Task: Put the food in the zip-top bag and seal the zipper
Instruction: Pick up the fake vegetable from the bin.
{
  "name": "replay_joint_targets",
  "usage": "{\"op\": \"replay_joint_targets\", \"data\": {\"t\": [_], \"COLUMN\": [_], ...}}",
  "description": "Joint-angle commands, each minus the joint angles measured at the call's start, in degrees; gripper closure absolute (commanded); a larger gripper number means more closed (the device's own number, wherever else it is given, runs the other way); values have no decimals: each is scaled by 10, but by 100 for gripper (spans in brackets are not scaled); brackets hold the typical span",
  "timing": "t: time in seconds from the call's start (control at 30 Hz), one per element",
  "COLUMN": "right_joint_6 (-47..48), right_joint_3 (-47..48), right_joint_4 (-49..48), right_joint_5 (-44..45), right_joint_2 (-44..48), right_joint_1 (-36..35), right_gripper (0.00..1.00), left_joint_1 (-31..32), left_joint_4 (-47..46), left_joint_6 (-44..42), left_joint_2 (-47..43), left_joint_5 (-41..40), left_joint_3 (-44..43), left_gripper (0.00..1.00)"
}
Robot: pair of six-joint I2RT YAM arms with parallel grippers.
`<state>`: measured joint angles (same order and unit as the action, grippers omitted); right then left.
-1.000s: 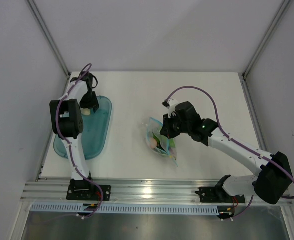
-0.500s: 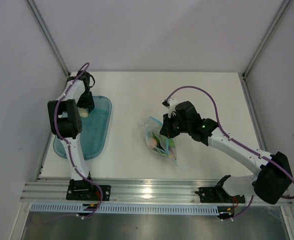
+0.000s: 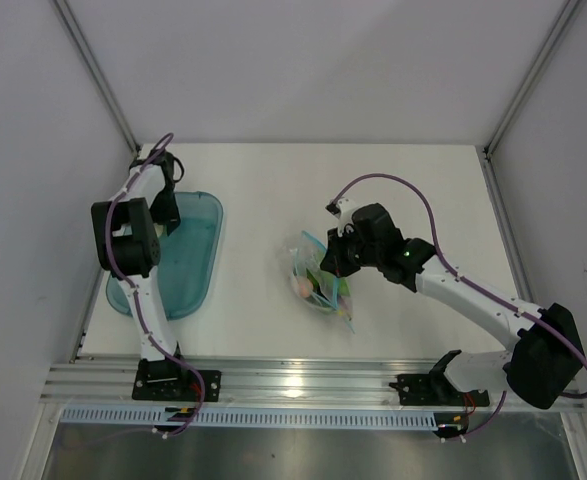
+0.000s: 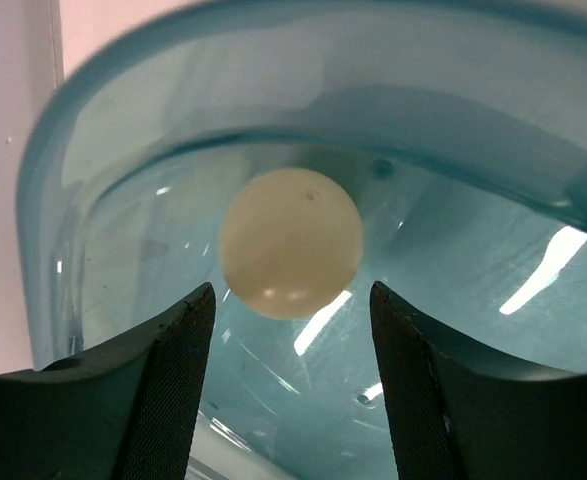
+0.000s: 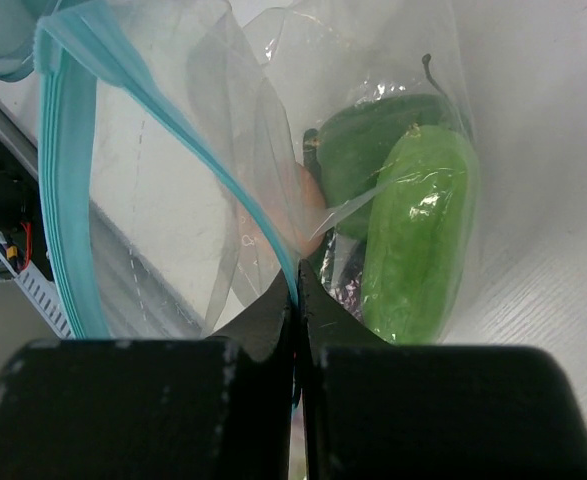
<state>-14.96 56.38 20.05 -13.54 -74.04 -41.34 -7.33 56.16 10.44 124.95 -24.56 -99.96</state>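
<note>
**Left gripper**: released, jaws apart, nothing held. It hangs over the far end of the tray. A cream ball lies in the tray just beyond the fingertips, clear of both.

**Right gripper**: clenched on one side of the zipper at the mouth of the bag.

**Bag:** it lies mid-table, right of the tray and well apart from it. The mouth gapes and the zipper is unsealed.

**Contents:** green food and an orange piece lie inside.

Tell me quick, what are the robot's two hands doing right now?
Left gripper: open, just short of the cream ball, not gripping.
Right gripper: shut on the zip-top bag.
</note>
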Motion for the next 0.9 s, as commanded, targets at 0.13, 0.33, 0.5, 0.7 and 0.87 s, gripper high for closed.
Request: {"op": "replay_joint_targets", "data": {"t": [0.13, 0.33, 0.5, 0.7, 0.87], "right_joint_6": [2, 0, -4, -5, -5], "right_joint_3": [-7, -14, -17, -17, -23], "right_joint_4": [-27, -32, -42, -46, -48], "right_joint_5": [-7, -8, -18, -24, -24], "right_joint_2": [18, 18, 18, 16, 17], "right_joint_1": [4, 5, 5, 6, 5], "right_gripper": [100, 100, 100, 100, 100], "left_joint_1": [-9, -13, -14, -14, -15], "left_joint_4": [-29, -70, -100, -106, -113], "left_joint_6": [-21, -34, -49, -59, -60], "left_joint_2": [-11, -24, -40, -31, -30], "left_joint_5": [-26, -36, -33, -22, -29], "left_joint_3": [34, 52, 66, 61, 60], "left_gripper": [37, 37, 32, 20, 21]}}
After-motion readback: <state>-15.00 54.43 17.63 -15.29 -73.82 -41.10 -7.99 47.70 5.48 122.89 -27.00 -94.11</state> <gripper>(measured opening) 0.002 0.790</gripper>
